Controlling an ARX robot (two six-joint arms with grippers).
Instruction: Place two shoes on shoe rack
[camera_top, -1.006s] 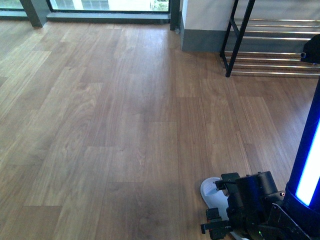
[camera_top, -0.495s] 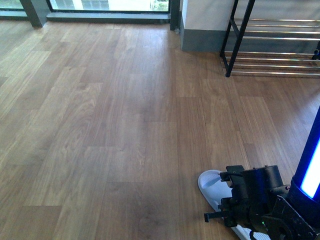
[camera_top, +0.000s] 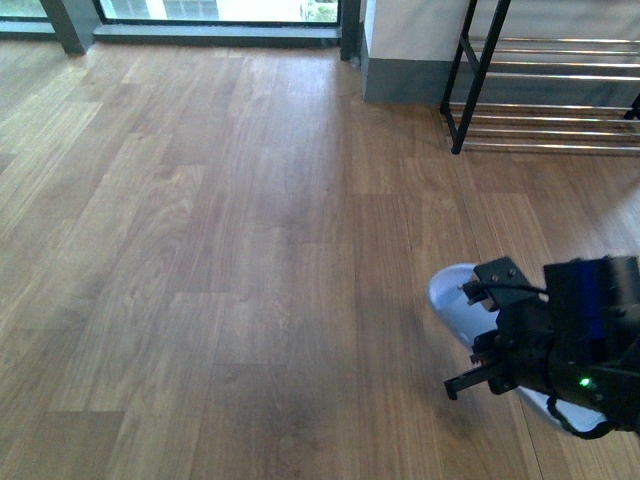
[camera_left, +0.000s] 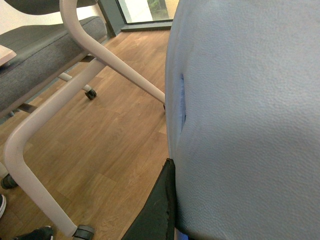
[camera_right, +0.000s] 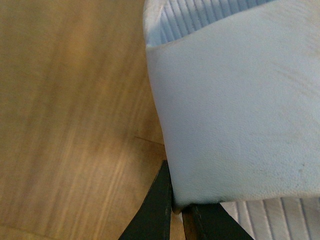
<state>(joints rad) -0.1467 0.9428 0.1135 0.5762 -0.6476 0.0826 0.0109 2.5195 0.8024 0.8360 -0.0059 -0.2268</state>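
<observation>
One shoe (camera_top: 455, 290), with its white sole facing out, hangs above the wood floor at the lower right of the front view. My right gripper (camera_top: 500, 345) is shut on it. The right wrist view shows that shoe's (camera_right: 235, 115) pale side and ribbed tread, pinched between the black fingers (camera_right: 157, 210) of the right gripper (camera_right: 175, 200). The other shoe (camera_left: 245, 115) fills the left wrist view as a pale grey surface. My left gripper (camera_left: 172, 200) is shut on it; only one dark finger (camera_left: 157, 210) shows. The shoe rack (camera_top: 470, 75) stands at the far right, its chrome bars bare.
A grey pillar base (camera_top: 400, 75) stands just left of the rack, with a window sill (camera_top: 200, 30) along the back. In the left wrist view, an office chair with white tubular legs (camera_left: 100, 55) and a grey seat (camera_left: 40, 50) stands close by on castors (camera_left: 90, 93).
My right gripper has lifted the shoe off the floor and carried it up and to the right in the front view. The blue-lit column at the right edge is gone from view.
</observation>
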